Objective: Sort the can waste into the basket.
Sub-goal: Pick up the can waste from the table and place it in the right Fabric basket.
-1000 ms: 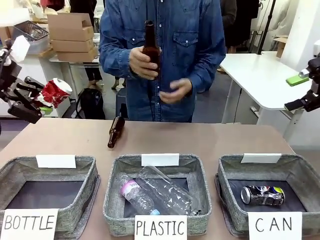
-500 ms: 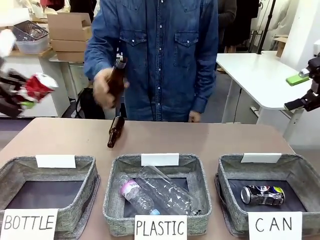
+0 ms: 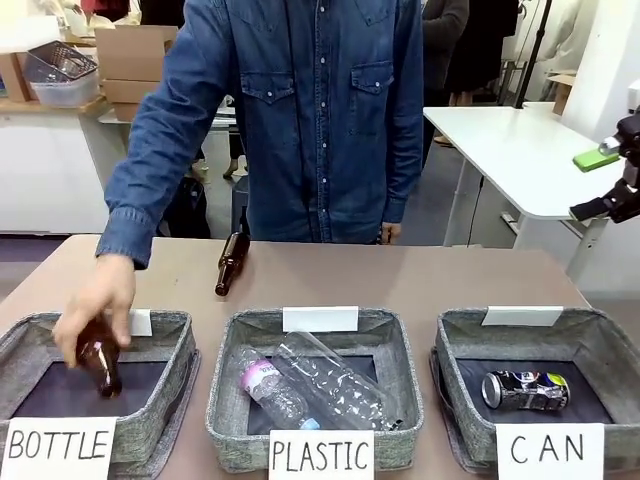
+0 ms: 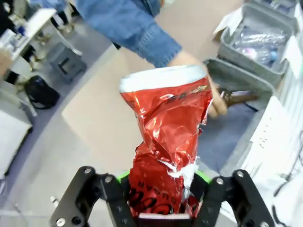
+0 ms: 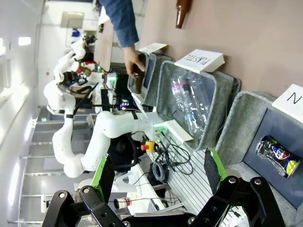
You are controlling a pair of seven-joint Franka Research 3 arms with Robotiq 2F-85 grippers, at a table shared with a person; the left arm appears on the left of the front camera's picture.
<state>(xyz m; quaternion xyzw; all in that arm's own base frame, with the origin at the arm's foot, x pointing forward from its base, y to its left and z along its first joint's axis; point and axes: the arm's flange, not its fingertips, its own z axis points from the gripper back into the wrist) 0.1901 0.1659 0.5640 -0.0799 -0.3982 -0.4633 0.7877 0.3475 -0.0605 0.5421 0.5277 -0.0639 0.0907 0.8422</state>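
Observation:
In the left wrist view, my left gripper [image 4: 163, 191] is shut on the lower end of a crushed red and silver can [image 4: 168, 123], held high above the table's left end. The dark printed can [image 3: 525, 390] lies on its side inside the grey basket [image 3: 450, 345] at front right, behind its white "CAN" card [image 3: 550, 452]. My right gripper [image 3: 602, 182] hangs open and empty at the right edge, above and behind that basket. In the right wrist view my right gripper [image 5: 158, 175] looks down on the basket [image 5: 236, 118] and the dark can [image 5: 277, 156].
A person's hand [image 3: 95, 305] lowers a brown bottle [image 3: 100, 368] into the "BOTTLE" bin [image 3: 180, 360]. Another brown bottle [image 3: 231, 264] lies on the table behind the "PLASTIC" bin [image 3: 225, 400], which holds clear plastic bottles [image 3: 320, 385]. A white table [image 3: 510, 150] stands at back right.
My left gripper carried the red can leftward out of the front view. The person swung the brown bottle from chest height down into the "BOTTLE" bin. The right gripper has not moved.

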